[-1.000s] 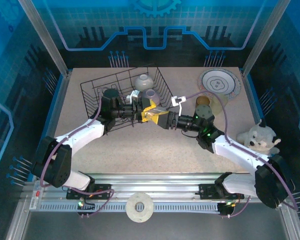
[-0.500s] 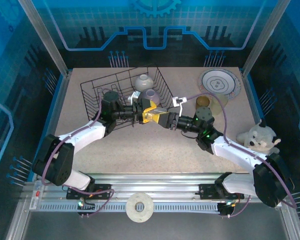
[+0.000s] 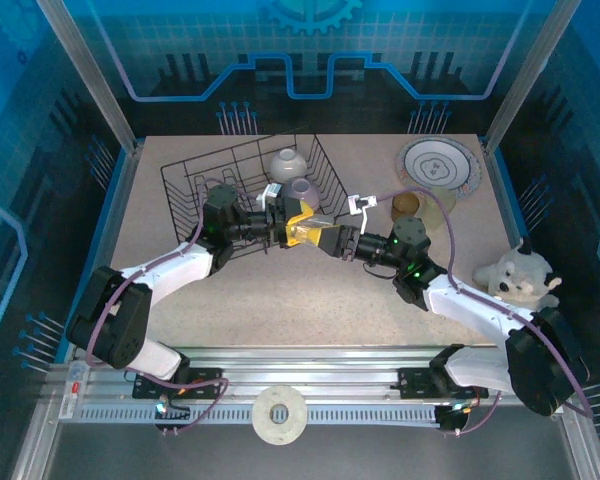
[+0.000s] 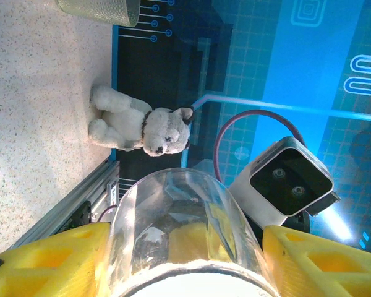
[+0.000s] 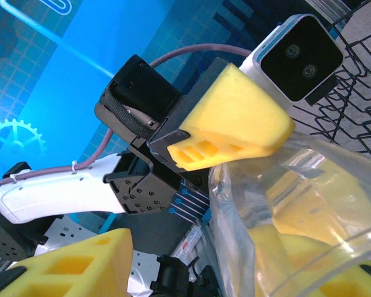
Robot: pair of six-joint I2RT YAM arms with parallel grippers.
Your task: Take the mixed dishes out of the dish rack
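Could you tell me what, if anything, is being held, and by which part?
The left gripper pinches the translucent cup across its side wall. The right gripper straddles the same cup; whether it grips cannot be told.

The dish rack (image 3: 195, 190) stood toward the bench's (image 3: 310, 300) far left corner, a bowl (image 3: 286, 161) in its far right end. By the rack's near right corner a cup (image 4: 179, 229) sat between the left end effector (image 3: 283, 222) and right end effector (image 3: 318, 236). Plates (image 3: 437, 163) lay near the far right corner, and a plush toy (image 3: 520, 277) at the right edge.
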